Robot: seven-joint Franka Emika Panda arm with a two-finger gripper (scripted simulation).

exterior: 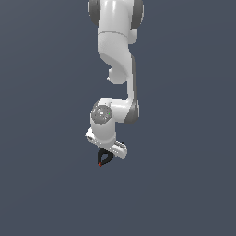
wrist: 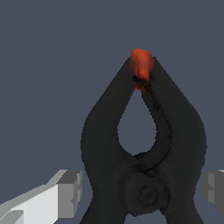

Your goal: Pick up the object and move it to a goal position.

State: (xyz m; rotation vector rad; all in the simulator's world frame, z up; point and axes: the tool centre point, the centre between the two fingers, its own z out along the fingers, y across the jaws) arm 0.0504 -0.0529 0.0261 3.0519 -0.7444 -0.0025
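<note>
The object is a small black spring clamp (exterior: 104, 158) with a red tip (exterior: 99, 164). It sits between the fingers of my gripper (exterior: 106, 154), under the white hand in the exterior view. In the wrist view the clamp (wrist: 105, 144) fills the middle, with its red tip (wrist: 141, 65) pointing away from the hand. My gripper (wrist: 140, 188) has one grey finger (wrist: 68, 192) against one side of the clamp body and the other finger (wrist: 214, 186) against the opposite side. The gripper is shut on the clamp. The clamp's handles are partly hidden.
A plain dark grey-blue surface (exterior: 184, 184) surrounds the arm on all sides. The white arm (exterior: 117, 55) comes down from the upper middle of the exterior view.
</note>
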